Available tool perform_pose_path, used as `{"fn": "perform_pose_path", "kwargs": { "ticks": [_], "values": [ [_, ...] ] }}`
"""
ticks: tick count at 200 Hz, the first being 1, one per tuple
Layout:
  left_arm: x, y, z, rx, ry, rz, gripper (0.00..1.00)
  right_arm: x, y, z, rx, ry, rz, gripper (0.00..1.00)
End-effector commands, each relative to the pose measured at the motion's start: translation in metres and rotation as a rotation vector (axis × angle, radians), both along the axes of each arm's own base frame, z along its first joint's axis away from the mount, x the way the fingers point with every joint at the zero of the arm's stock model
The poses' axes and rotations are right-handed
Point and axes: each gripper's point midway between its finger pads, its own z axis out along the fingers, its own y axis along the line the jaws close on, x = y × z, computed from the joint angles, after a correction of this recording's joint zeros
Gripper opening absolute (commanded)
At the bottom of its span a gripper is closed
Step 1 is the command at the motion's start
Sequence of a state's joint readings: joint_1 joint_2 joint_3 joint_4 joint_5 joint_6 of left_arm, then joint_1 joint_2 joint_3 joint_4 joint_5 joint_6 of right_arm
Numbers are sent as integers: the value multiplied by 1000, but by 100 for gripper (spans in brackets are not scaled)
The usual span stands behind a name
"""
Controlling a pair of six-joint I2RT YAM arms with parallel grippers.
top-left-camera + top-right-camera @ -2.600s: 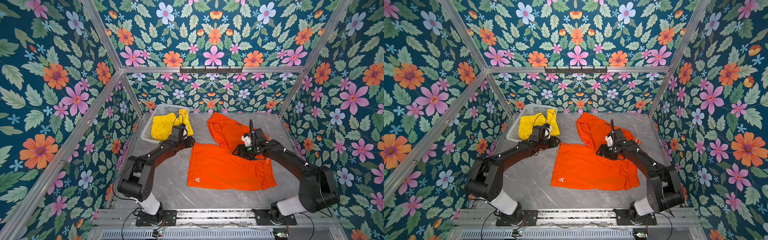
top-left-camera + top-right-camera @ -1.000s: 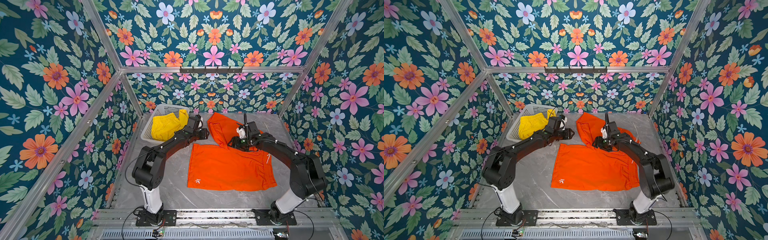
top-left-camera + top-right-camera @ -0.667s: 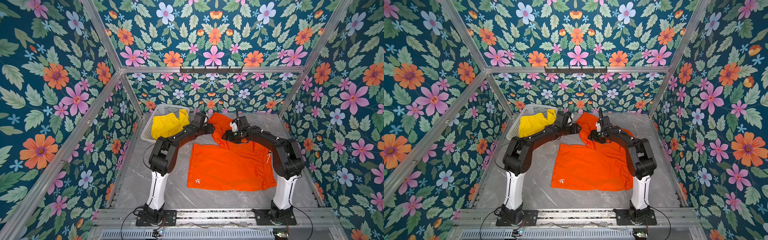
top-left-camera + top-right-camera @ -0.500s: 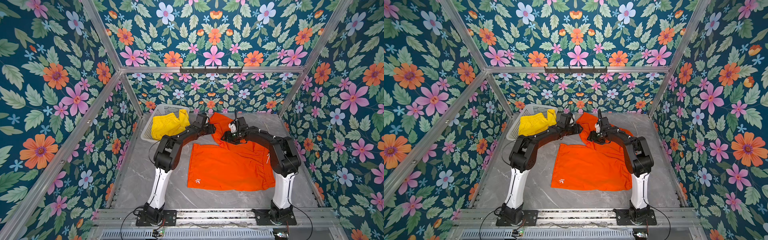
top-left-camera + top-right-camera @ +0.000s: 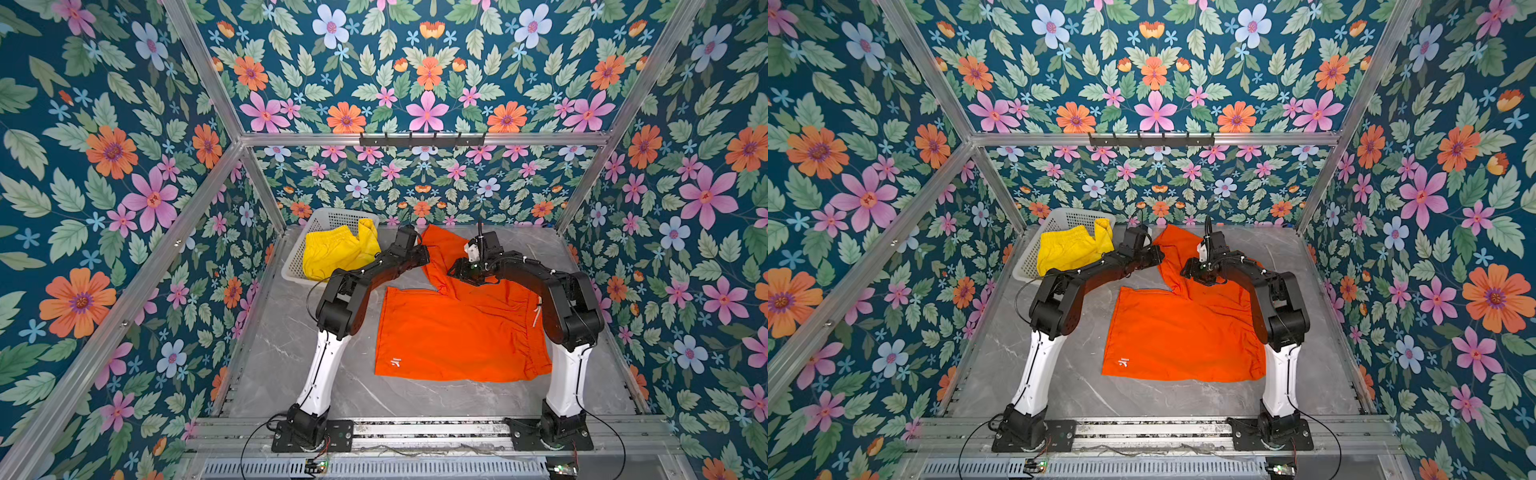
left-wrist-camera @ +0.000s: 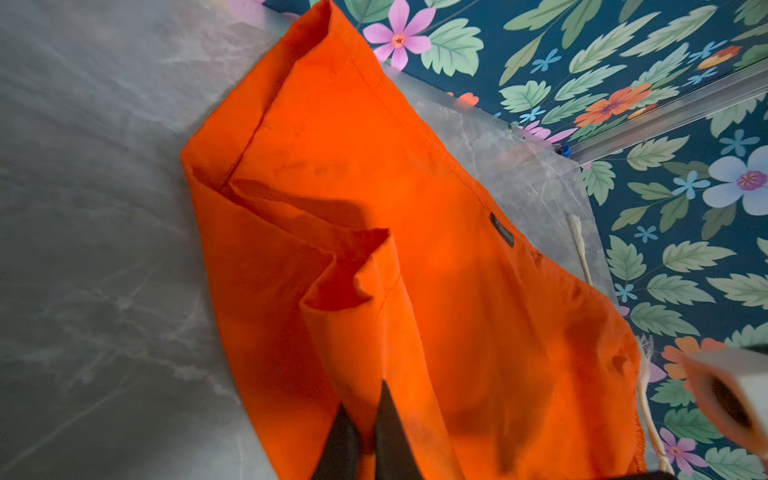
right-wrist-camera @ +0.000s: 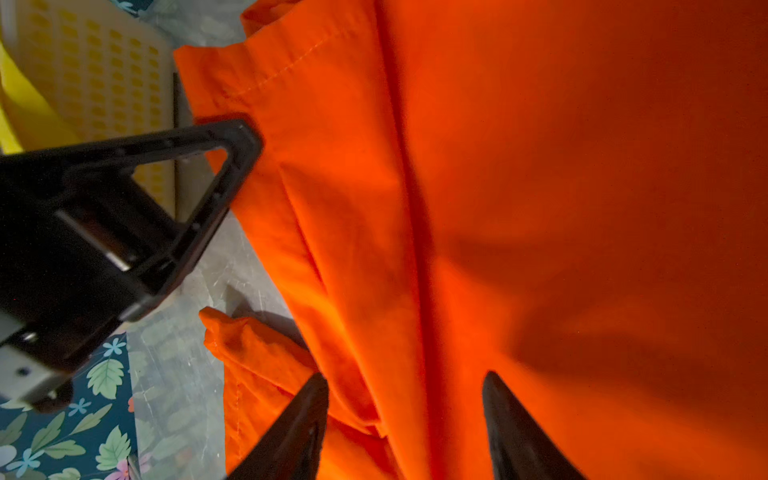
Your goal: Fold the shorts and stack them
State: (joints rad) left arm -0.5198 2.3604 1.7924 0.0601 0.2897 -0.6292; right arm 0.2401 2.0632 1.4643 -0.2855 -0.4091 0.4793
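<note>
Since fabric looks thin, orange shorts [image 5: 457, 332] likely handle light, limp, slippery. Left gripper [image 6: 365, 415] clenched on a hem fold; right gripper [image 7: 405, 386] released, ridge between jaws. Grip stitched hems. Yellow shorts [image 5: 332, 253]: basket [image 5: 330, 216], left of left jaws.

orange shorts [image 5: 457, 332]: flat, far leg rumpled | yellow shorts [image 5: 332, 253]: crumpled in basket [image 5: 328, 216]

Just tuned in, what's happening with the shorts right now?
The left gripper is pinched shut on a fold of the far leg of the orange shorts, which lie mostly spread on the grey table. The right gripper is open over the same leg, gripping nothing. The yellow shorts sit crumpled in the white basket. Nothing is stacked yet.
</note>
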Motion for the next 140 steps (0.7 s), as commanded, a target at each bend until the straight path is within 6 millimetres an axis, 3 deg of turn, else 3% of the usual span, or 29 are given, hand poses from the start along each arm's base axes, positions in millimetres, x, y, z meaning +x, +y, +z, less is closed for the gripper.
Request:
{"fn": "perform_pose_path", "kwargs": {
  "ticks": [1, 44, 81, 116, 140],
  "values": [
    [4, 5, 28, -16, -71, 26, 10, 10, -23, -16, -16, 64, -111, 59],
    [-14, 42, 51, 2, -117, 105, 11, 11, -60, -47, -107, 195, -236, 59],
    [-36, 74, 36, 57, -80, 157, 13, 11, -78, -55, -146, 228, -284, 59],
    [-47, 95, 0, 104, 5, 206, 22, 16, -62, -48, -78, 196, -226, 59],
    [-50, 94, 0, 92, 21, 200, 30, 19, -41, -36, -46, 142, -144, 60]
  ]
}}
